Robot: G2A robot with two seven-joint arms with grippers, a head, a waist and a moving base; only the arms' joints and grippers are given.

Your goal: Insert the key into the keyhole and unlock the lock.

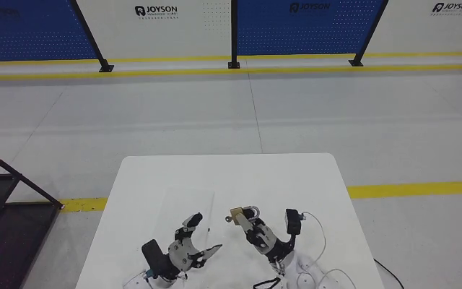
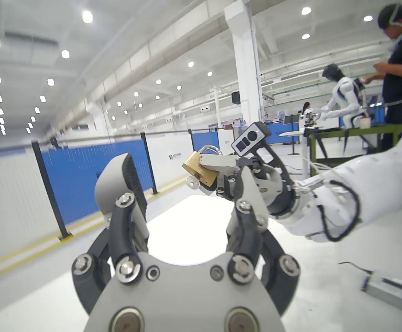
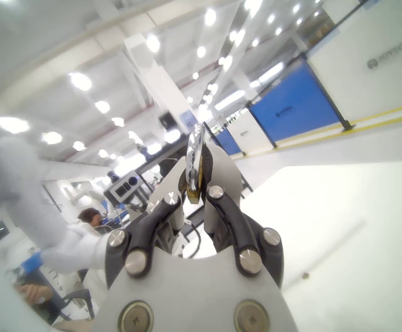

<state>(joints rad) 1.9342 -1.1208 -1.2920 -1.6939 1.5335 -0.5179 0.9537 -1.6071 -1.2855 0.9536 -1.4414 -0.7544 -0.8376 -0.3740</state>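
Lock (image 2: pixel 199 168) is clamped in the right claw (image 1: pixel 247 220) above the table (image 1: pixel 289 180). The key (image 2: pixel 192 182) appears seated in its keyhole, head facing the left claw (image 1: pixel 207 233), which hangs spread and empty just beside the lock.

A large industrial test hall is indicated by blue fence panels (image 1: pixel 43 29), yellow floor lines (image 1: pixel 173 72), high ceiling lights (image 2: pixel 87 16) and, seemingly, another robot (image 2: pixel 344 91) at a far bench (image 2: pixel 355 129).
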